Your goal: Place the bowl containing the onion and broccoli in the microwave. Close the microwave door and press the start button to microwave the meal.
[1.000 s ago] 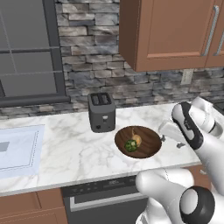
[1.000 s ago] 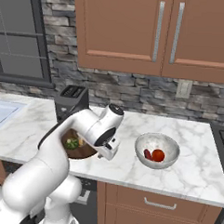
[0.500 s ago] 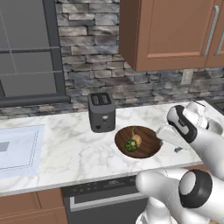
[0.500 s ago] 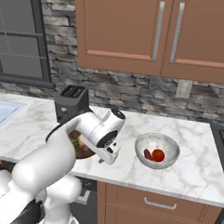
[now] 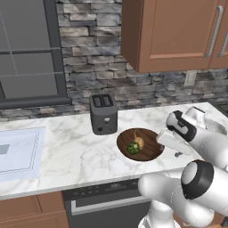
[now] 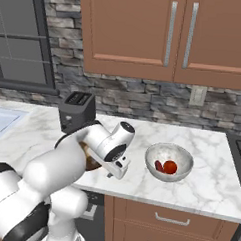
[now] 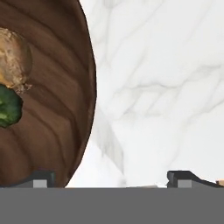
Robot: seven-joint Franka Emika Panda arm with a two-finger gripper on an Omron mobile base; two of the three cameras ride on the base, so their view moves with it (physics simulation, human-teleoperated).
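Your hand hangs low over the white marble tabletop, right at the edge of the bowl. It is open and holds nothing. In the hand view one dark fingertip sits over the bowl's rim and the other is out over bare tabletop, so the rim lies between them. Inside the bowl, past the rim from your hand, you see the onion and the broccoli touching each other. From the base views, the dark toaster stands on the far side of the bowl from your hand. On the other side of your hand sits a white bowl with red pieces in it.
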